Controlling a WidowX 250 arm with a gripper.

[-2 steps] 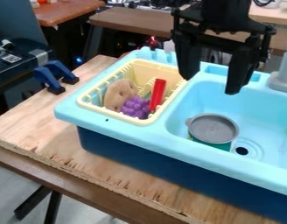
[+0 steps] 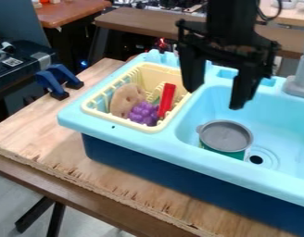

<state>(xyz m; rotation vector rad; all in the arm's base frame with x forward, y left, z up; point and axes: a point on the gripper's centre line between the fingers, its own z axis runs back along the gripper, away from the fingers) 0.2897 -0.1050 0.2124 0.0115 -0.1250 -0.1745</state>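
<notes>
Shifted left and toward the viewer since the earlier frame, a black gripper hangs from the arm above the toy sink, its jaws spread wide in a released state. Nearest the viewer, the splintered front edge of a wooden worktop runs at a slant beneath the sink's dark blue base. Inside the light blue bowl, near its front left corner, sits a grey-topped round container with a green side, just left of the dark drain hole. Left of the bowl, a pale yellow basket rests at the sink's left end. Purple grapes lie toward its front corner, touching a red piece that stands tilted by the basket's right wall; a tan disc with holes stands on edge toward the left wall. Farther back, the gripper's left jaw overlaps the basket's rear right corner in the view, the other the bowl's far part. Blue clamps grip the worktop's left edge, while a grey faucet rises at the sink's rear edge.
</notes>
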